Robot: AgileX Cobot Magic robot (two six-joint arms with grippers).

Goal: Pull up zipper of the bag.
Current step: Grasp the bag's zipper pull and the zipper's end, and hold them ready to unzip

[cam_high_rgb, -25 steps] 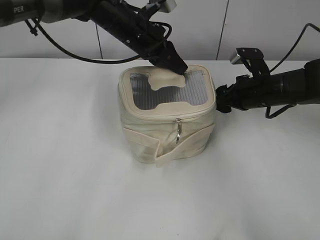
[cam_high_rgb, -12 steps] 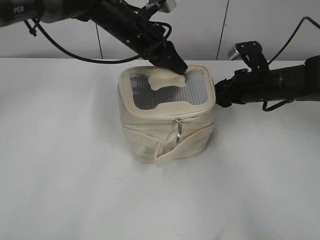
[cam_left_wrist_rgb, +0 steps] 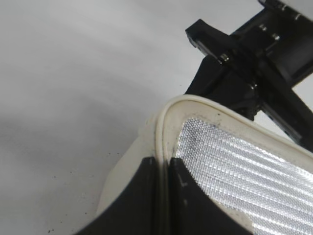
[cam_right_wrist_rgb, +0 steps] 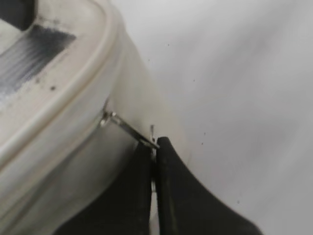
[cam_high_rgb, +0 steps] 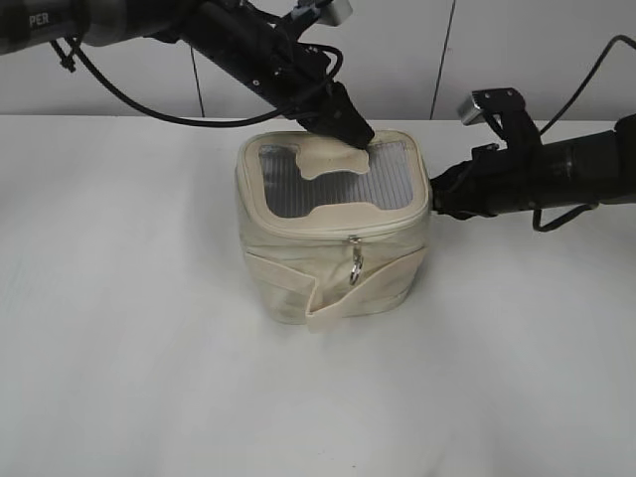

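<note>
Exterior: bag mid-counter; left fingers on top rear rim, bracing.
Left wrist: fingers pinched on rim.
Right wrist: fingers clamped on pull of zipper, right side.
Next: steady pull along rim.

The bag is sitting upright on the table, a small boxy cream thing with a grey ribbed window panel on top and a strap wrapping round its body. The zipper is running round the top rim, with a silver pull dangling at the front.
</note>
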